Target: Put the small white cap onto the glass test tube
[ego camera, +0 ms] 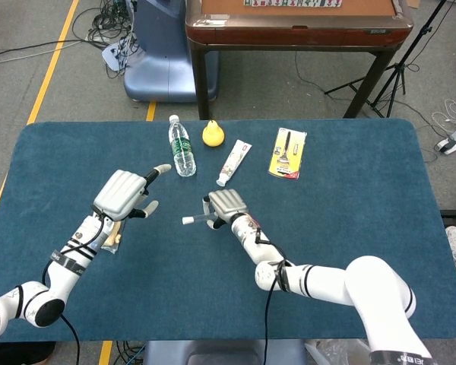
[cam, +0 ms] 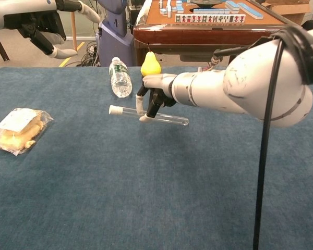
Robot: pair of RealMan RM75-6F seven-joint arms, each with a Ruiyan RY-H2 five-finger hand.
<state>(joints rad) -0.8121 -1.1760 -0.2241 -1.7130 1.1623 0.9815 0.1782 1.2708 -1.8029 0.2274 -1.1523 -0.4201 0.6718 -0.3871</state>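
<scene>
Nearest the robot, on the blue table [cam: 146, 198], a bagged snack [cam: 18, 127] is lying at about 9 o'clock, clear of the work. At mid-table the right hand [ego camera: 224, 205] is gripping the glass test tube [cam: 156, 115] near its middle, fingers curled around it, and is holding it roughly level above the cloth. The small white cap [cam: 115, 110] is sitting at the tube's 9 o'clock end and appears already on the mouth; how fully it is seated cannot be told. The left hand [ego camera: 123, 194] is hovering at 9 o'clock, fingers spread, holding nothing. Judgement: the right hand should be laying the capped tube down on the cloth and letting go while the left is staying clear. Beyond, at 12 o'clock, a water bottle [ego camera: 181, 146] and yellow pear [ego camera: 213, 133] are lying well apart from the work.
</scene>
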